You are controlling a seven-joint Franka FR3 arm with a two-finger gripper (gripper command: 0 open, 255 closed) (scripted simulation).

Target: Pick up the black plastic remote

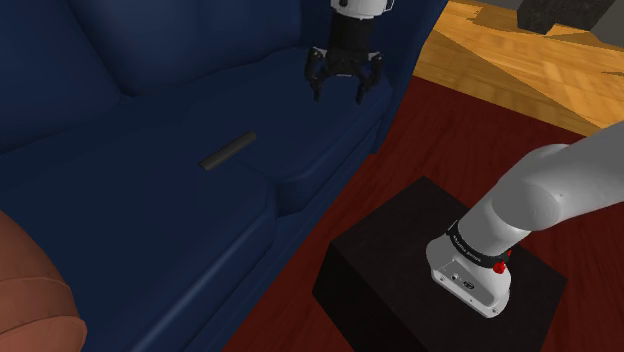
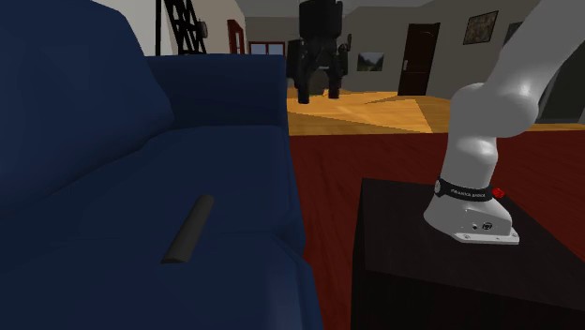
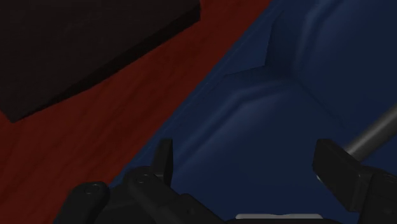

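Observation:
A slim dark grey remote [image 1: 227, 151] lies flat on the blue sofa's seat cushion [image 1: 150, 210], and it shows again as the remote [image 2: 187, 229] in the second exterior view. My black gripper [image 1: 341, 88] hangs open above the seat's front corner, well to the shoulder view's right of the remote, holding nothing. The gripper [image 2: 318, 91] stands high over the sofa's edge. Looking along the gripper [image 3: 245, 165], the fingers stand wide apart over blue cushion, and one end of the remote [image 3: 374, 132] pokes out past one fingertip.
The arm's black box stand [image 1: 430, 270] sits on a dark red rug [image 1: 450, 130] beside the sofa. A brown cushion [image 1: 30, 300] fills the shoulder view's lower left. Wooden floor [image 1: 540, 60] lies beyond the rug.

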